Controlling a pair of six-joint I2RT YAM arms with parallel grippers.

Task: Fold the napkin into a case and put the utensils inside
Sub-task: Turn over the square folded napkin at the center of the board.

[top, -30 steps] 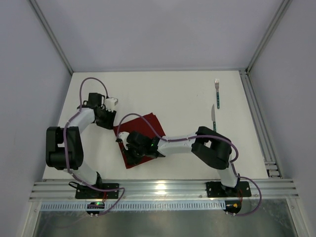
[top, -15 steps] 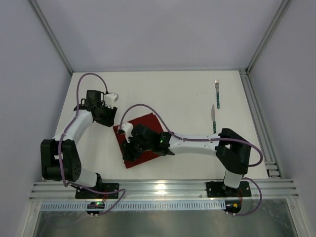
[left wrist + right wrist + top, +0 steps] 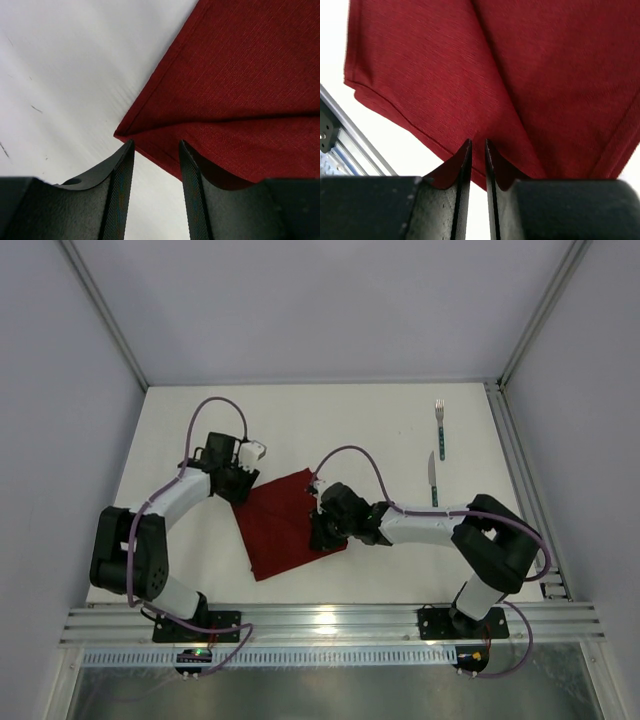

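Nearest the arm bases a metal rail (image 3: 330,625) runs along the front edge of the white counter (image 3: 380,430). Just past it lies the napkin (image 3: 280,530), a dark red sheet turned at an angle and left of centre.

The right pincer (image 3: 320,535) sits on the napkin's right edge, close to the near right corner. From above its jaws are hidden under the wrist. The right wrist camera shows them almost together, with only a thin slit between the tips. They are over the cloth's near hem, where a crease in the fabric slants down to the right of them. Whether any cloth is caught in that slit cannot be told. This view also shows the hem doubled along the right side, and a strip of bare counter between the napkin and the rail.

Farther back, the left pincer (image 3: 243,483) is at the napkin's far left corner. The overhead view gives only its place there. The left wrist camera shows its fingers (image 3: 120,200) standing moderately apart, with the hem just beside that corner between the tips, and counter visible in the gap. It shows two layers here as well: an upper fold lies over a lower one, slightly raised and shadowed beside the right finger.

Beyond and to the right, well apart from the cloth, the knife (image 3: 433,480) lies on bare counter. The fork (image 3: 439,425) lies just past it. Both point away from the arms, almost in line.
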